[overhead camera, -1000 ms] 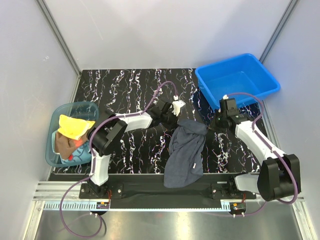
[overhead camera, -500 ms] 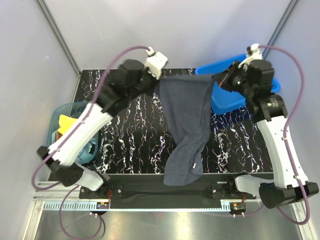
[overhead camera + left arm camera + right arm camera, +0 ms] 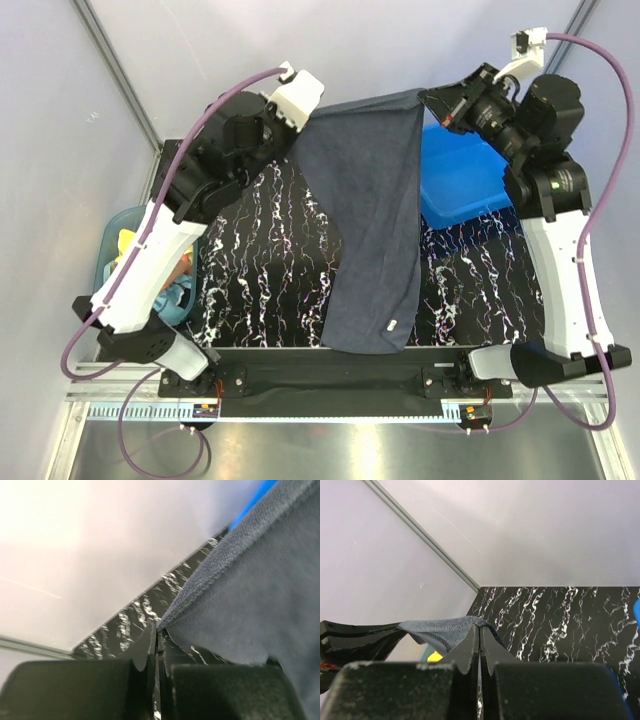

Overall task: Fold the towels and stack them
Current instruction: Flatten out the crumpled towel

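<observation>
A dark slate-blue towel [image 3: 368,210] hangs spread between both arms, high above the black marbled table [image 3: 270,260]. My left gripper [image 3: 303,118] is shut on its upper left corner, and my right gripper [image 3: 428,96] is shut on its upper right corner. The towel's lower end [image 3: 365,335] drapes down to the table's near edge. In the left wrist view the towel [image 3: 250,605] runs off to the right from the pinched tips [image 3: 158,630]. The right wrist view shows the towel's corner [image 3: 442,630] folded over the closed tips [image 3: 479,627]. More towels, one pale yellow [image 3: 125,243], lie in the tub at the left.
A translucent teal tub [image 3: 118,225] stands at the table's left edge, partly hidden by my left arm. A rigid blue plastic bin [image 3: 465,185] sits at the back right, partly behind the hanging towel. Grey walls close in the back and sides.
Both arms have risen and spread apart, lifting the slate-blue towel from a crumpled heap on the table into a hanging, stretched sheet.
</observation>
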Motion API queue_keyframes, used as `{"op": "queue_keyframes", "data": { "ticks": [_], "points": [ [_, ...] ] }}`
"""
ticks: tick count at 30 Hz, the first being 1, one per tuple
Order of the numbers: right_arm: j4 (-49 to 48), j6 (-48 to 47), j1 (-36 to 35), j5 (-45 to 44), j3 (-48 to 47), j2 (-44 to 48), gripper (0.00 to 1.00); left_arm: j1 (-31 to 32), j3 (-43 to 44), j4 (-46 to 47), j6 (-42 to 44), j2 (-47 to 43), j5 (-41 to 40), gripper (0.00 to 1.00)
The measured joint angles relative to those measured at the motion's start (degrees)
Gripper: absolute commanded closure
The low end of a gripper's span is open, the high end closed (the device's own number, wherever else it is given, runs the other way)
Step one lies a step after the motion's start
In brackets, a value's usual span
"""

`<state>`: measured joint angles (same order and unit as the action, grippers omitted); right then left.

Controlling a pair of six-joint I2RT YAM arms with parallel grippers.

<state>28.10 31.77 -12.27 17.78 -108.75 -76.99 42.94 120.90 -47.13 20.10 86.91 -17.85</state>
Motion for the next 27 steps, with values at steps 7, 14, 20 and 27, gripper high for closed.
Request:
{"op": "queue_keyframes", "data": {
  "ticks": [7, 14, 20, 27],
  "points": [
    [-5.6, 0.2, 0.1, 1.2, -3.4, -7.8, 1.00, -0.6, 7.1, 3.4, 4.7, 5.7, -7.1, 1.00],
    [-8.2, 0.6, 0.1, 5.3, -12.4, -16.5, 1.00, -4.0, 9.2, 7.1, 8.6, 9.2, -11.3, 1.00],
    [-7.8, 0.4, 0.1, 7.4, -12.4, -15.4, 1.00, -2.3, 8.5, 7.0, 10.7, 6.8, -12.6, 1.00],
    [-9.6, 1.1, 0.1, 9.5, 14.6, 8.5, 1.00, 20.2, -9.9, 5.2, 13.3, -12.0, -19.6, 1.00]
  ]
}}
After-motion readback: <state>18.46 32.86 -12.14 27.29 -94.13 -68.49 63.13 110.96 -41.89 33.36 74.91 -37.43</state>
